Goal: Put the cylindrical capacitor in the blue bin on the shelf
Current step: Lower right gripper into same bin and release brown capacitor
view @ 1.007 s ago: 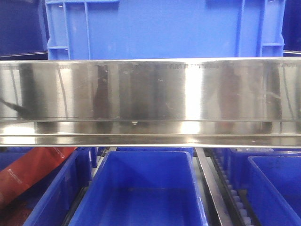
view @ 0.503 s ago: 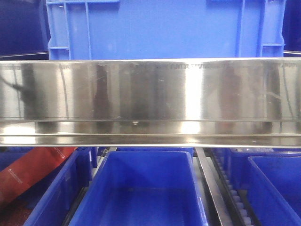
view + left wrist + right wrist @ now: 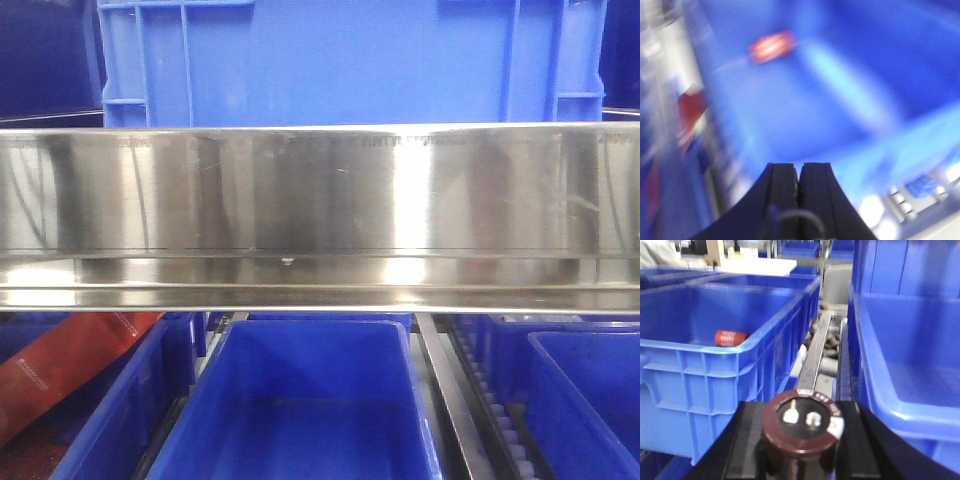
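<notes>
Right tool (image 3: 802, 442) grips the dark maroon cylindrical capacitor (image 3: 802, 432), lined up with the steel shelf track (image 3: 818, 342) between blue plastic bins (image 3: 715, 380); releasing there would miss. Left tool (image 3: 799, 186) closed, empty.

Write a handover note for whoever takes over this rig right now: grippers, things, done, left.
Right gripper: shut on the capacitor, upright, terminals up, facing the roller track between blue bins.
Left gripper: shut, nothing held; view blurred.
Done: capacitor picked up.
Left: lower it into a bin on the shelf, release.
</notes>
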